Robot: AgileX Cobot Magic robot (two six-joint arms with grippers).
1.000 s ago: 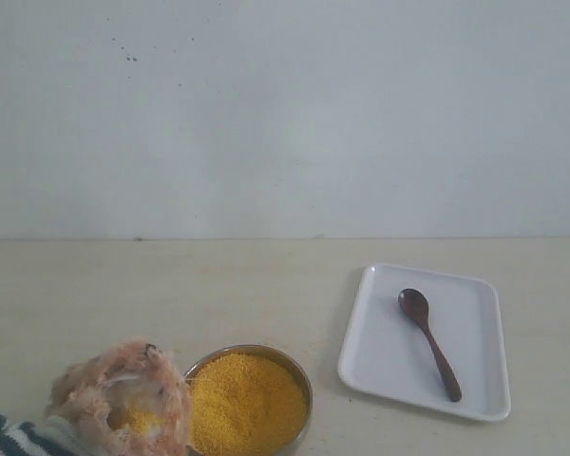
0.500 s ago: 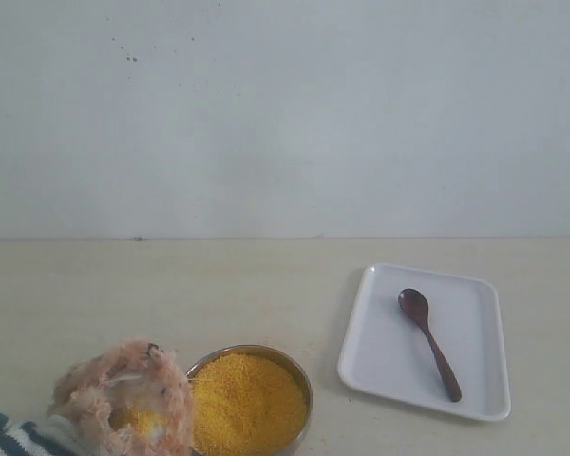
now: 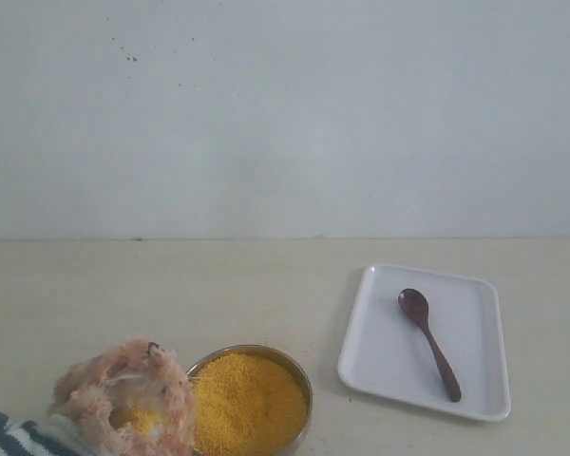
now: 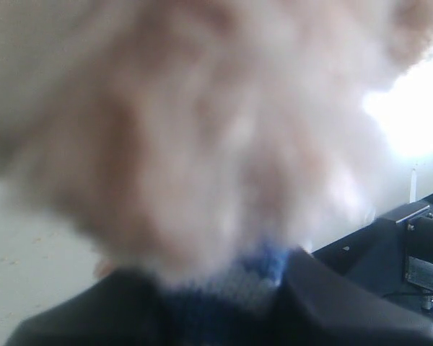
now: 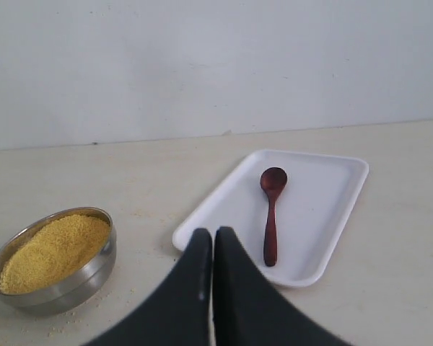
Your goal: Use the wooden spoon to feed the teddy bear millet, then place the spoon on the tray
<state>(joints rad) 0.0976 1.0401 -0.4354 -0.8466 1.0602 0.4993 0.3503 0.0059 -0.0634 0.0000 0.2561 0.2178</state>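
Right wrist view shows the wooden spoon (image 5: 270, 216) lying in the tray (image 5: 332, 180) on the tabletop's (image 5: 130, 173) right side, handle end toward the right gripper (image 5: 213, 234), the nearer one, its jaws pressed together and empty. The left gripper (image 4: 216, 306) squeezes the teddy bear (image 4: 187, 144).

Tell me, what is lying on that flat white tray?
A small dark reddish-brown wooden spoon lies on the flat white rectangular plastic tray, and nothing else shows there. Only the tray surface directly beneath the spoon is hidden.
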